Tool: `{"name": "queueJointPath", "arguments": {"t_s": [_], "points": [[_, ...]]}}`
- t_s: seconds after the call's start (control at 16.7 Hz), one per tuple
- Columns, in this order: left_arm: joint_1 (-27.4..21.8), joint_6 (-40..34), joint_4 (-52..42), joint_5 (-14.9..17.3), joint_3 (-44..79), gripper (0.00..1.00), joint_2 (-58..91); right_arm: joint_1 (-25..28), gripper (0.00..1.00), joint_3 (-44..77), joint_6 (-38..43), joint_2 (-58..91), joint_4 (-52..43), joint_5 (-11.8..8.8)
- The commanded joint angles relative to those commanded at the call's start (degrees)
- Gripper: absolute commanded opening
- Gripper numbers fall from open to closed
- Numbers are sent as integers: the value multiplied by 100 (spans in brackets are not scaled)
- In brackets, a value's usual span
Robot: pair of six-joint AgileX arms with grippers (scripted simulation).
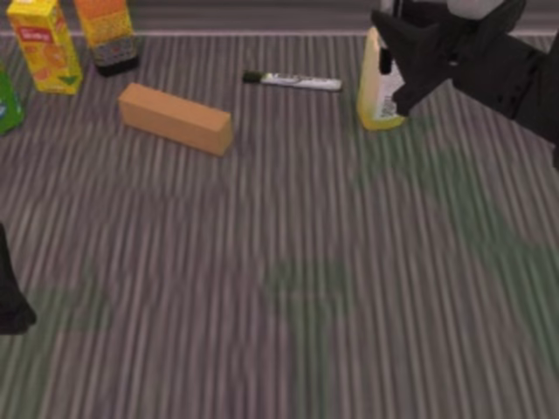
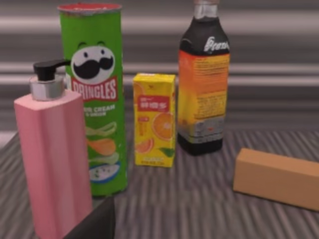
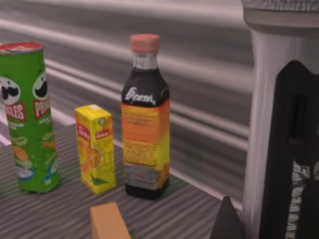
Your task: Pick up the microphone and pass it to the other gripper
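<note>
While the top view shows the right pincer point(image 1: 403, 74) against the pale yellow bottle point(image 1: 374, 109), far right of the tan block point(image 1: 175, 119), its spread cannot be told; the left pincer point(image 1: 12, 301) sits parked well below-left of that block, likewise unclear

Neither wrist view, nor the top, shows where the microphone lies on the counter point(image 1: 288, 288)

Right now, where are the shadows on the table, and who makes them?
Top view: soft dark patches lie on the striped table. One sits near the middle, and a slanted band runs from the yellow bottle toward the right edge, probably cast by the right arm above it. Left and right wrist views: I cannot pick out any clear shadow.
</note>
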Motion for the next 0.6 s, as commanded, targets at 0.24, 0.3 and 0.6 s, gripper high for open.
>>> {"name": "queueJointPath", "arguments": {"t_s": [0.24,0.3,0.6], "points": [[0,0,0,0,0,100,0,249,0,-27,23,-102,-52,213],[0,0,0,0,0,100,0,411,0,-69,28,-199,-84,374],[0,0,0,0,0,100,0,1443,0,-342,71,-801,-285,1360]]}}
